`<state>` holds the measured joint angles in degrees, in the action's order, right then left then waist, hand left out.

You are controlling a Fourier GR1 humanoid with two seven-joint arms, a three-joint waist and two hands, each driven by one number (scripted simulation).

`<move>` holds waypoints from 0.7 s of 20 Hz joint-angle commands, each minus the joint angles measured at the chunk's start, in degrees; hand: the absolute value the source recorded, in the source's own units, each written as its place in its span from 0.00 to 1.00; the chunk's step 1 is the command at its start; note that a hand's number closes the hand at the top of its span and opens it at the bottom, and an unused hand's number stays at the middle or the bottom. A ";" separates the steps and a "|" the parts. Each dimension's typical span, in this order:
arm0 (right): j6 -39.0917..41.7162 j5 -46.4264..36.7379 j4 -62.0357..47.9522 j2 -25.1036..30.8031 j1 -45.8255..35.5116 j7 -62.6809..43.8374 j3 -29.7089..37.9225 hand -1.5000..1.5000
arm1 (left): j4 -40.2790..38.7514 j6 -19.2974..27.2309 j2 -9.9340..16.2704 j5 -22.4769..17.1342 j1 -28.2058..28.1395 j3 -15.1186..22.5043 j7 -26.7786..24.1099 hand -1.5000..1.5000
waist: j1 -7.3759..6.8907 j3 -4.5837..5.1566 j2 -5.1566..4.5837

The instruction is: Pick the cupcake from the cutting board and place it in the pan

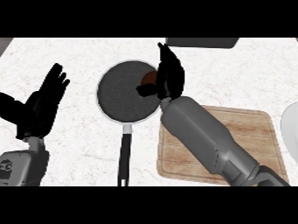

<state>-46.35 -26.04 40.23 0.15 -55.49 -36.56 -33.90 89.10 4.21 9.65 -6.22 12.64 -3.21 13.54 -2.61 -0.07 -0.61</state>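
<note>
A brown cupcake [149, 78] shows partly at the right rim of the dark speckled pan [122, 94], whose black handle points toward me. My right hand [168, 76] is over that rim with the cupcake held between its thumb and fingers, and it hides most of the cupcake. Its forearm crosses the wooden cutting board [248, 127], which lies to the right of the pan with nothing visible on it. At the far left of the counter my left hand [38, 105] rests open, fingers up.
A white plate [293, 131] with a brown piece of food sits at the right edge. A dark grey object [199, 42] lies at the counter's far edge, just beyond my right hand. The pan's handle [124, 153] runs down toward the near edge.
</note>
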 commanded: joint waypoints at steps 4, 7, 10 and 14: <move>-7.21 6.91 15.55 -0.13 11.47 8.36 5.02 0.00 | -1.96 -0.24 1.33 -0.95 -1.19 -3.03 -0.96 0.50 | 3.22 0.02 0.74; -4.10 11.32 27.33 4.83 20.84 15.82 5.89 0.00 | 1.28 -0.79 2.39 -2.07 -2.88 -4.09 0.31 0.50 | 3.59 -0.02 0.95; -0.83 15.42 39.50 7.10 29.89 19.35 4.03 0.00 | 0.56 -0.05 0.60 -0.95 -3.86 -2.82 -1.33 0.50 | 4.32 -0.02 0.98; 2.94 16.22 50.26 11.09 38.55 21.48 2.42 0.00 | -0.16 0.59 0.89 -0.70 0.00 -2.81 1.62 0.50 | 3.57 0.05 0.76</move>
<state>-46.24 -11.37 80.40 8.33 -24.55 -17.71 -30.47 91.01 3.92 10.83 -7.29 9.43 -5.82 13.93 1.06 -0.07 0.32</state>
